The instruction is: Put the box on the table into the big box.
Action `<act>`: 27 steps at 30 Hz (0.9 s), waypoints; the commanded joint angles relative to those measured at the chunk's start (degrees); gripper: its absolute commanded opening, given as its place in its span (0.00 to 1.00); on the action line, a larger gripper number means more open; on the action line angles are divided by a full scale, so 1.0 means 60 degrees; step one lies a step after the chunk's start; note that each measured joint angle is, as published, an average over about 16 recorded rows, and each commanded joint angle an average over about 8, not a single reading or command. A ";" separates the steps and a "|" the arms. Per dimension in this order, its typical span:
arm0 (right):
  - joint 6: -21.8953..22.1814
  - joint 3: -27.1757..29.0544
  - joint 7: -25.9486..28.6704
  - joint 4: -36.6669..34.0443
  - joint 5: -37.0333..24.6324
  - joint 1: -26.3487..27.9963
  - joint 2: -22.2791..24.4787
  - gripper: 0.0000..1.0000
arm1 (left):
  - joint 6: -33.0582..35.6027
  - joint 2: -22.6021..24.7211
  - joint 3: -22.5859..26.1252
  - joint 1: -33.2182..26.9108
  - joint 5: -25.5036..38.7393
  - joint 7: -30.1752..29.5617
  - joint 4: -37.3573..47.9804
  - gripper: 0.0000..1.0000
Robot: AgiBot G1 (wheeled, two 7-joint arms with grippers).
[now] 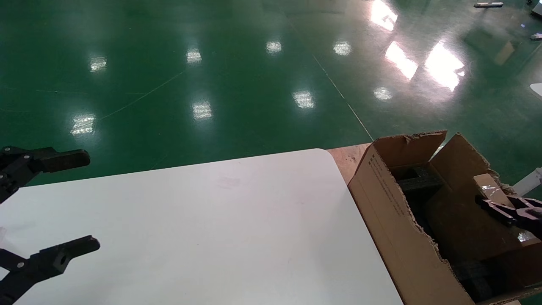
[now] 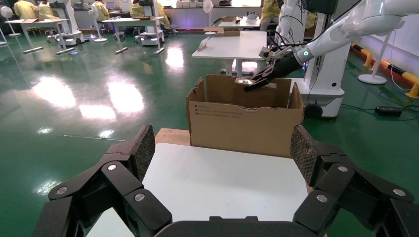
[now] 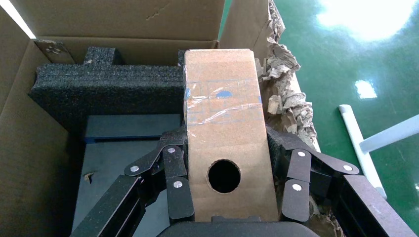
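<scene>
Right gripper (image 3: 225, 197): jaws closed on both sides of the small brown box (image 3: 225, 133), round hole in its upper face, held over the open big box (image 1: 394, 220) above its black foam blocks (image 3: 108, 86). Left gripper (image 2: 225, 158): jaws spread wide, holding nothing, over the near left part of the white table (image 1: 211, 220). Big box stands just beside the table's right edge.

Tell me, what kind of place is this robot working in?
Probably a factory-style robot training hall: a glossy green painted floor, rows of white tables with other white robots, and seated people in yellow coats. Here the right gripper holds a small brown box over a large torn carton.
</scene>
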 commanded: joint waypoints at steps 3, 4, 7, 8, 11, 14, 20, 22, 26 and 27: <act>0.0016 -0.0009 0.0047 0.0047 -0.0019 -0.0014 0.0017 1.00 | -0.0001 0.0000 0.0000 0.0001 0.0000 0.0000 0.0001 1.00; 0.0018 -0.0010 0.0043 0.0044 -0.0022 -0.0014 0.0017 1.00 | -0.0001 0.0000 0.0000 0.0001 0.0000 0.0000 0.0001 1.00; 0.0029 -0.0014 0.0028 0.0028 -0.0035 -0.0017 0.0017 1.00 | -0.0001 0.0000 0.0000 0.0001 0.0000 0.0000 0.0001 1.00; 0.0034 -0.0015 0.0023 0.0021 -0.0041 -0.0019 0.0017 1.00 | -0.0001 0.0000 0.0000 0.0001 0.0000 0.0000 0.0001 1.00; 0.0046 -0.0023 0.0011 0.0002 -0.0062 -0.0025 0.0016 1.00 | -0.0001 0.0000 0.0000 0.0001 -0.0001 0.0000 0.0001 1.00; 0.0050 -0.0029 0.0004 -0.0009 -0.0076 -0.0027 0.0013 1.00 | -0.0001 0.0000 0.0000 0.0001 -0.0001 0.0000 0.0001 1.00; 0.0034 -0.0027 -0.0001 -0.0018 -0.0076 -0.0018 0.0009 1.00 | -0.0001 0.0000 0.0000 0.0001 -0.0001 0.0000 0.0001 1.00; 0.0024 -0.0025 -0.0002 -0.0020 -0.0072 -0.0015 0.0008 1.00 | -0.0001 0.0000 0.0000 0.0001 -0.0001 0.0000 0.0001 1.00; 0.0003 -0.0021 -0.0005 -0.0018 -0.0056 -0.0006 0.0003 1.00 | -0.0001 0.0000 0.0000 0.0001 -0.0001 0.0000 0.0001 1.00; -0.0007 -0.0020 -0.0008 -0.0012 -0.0053 -0.0002 0.0002 1.00 | -0.0001 0.0000 0.0000 0.0001 -0.0001 0.0000 0.0001 1.00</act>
